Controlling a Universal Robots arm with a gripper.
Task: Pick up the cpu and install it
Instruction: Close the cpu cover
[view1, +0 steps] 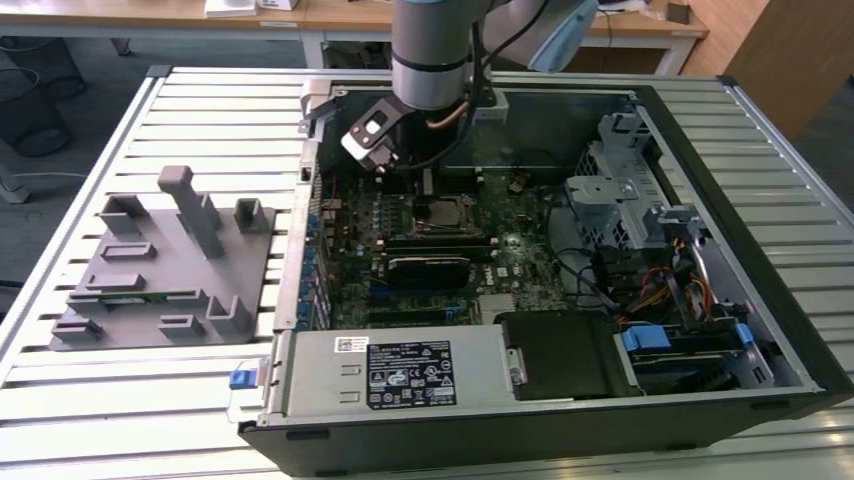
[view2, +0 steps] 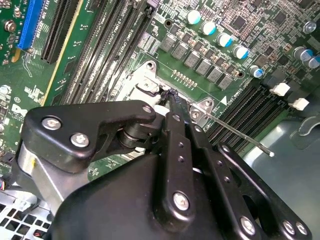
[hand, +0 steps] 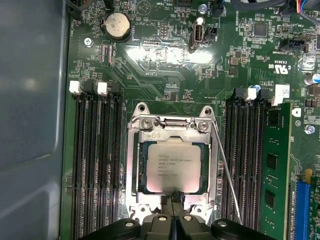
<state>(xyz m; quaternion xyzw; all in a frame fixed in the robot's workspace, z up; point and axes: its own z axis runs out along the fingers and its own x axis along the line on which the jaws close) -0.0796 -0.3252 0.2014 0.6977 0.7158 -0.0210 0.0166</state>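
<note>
The cpu (hand: 173, 167) is a square chip with a silver-grey top. It lies flat in the motherboard socket, framed by the metal load plate (hand: 132, 165). In the exterior view the cpu (view1: 443, 212) sits mid-board inside the open computer case. My gripper (hand: 175, 202) is shut, its two black fingers pressed together with nothing between them. Their tips hover at the socket's edge, just beside the chip. In the second wrist view the gripper (view2: 167, 100) points at the middle of one edge of the socket. A thin metal lever (hand: 225, 170) slants along one side of the socket.
A green memory strip (hand: 272, 165) stands in a slot beside the socket, with empty black slots on both sides. The case walls (view1: 747, 190), drive cage (view1: 627, 190) and power supply (view1: 400, 370) hem in the board. A grey fixture tray (view1: 147, 270) lies at the exterior view's left.
</note>
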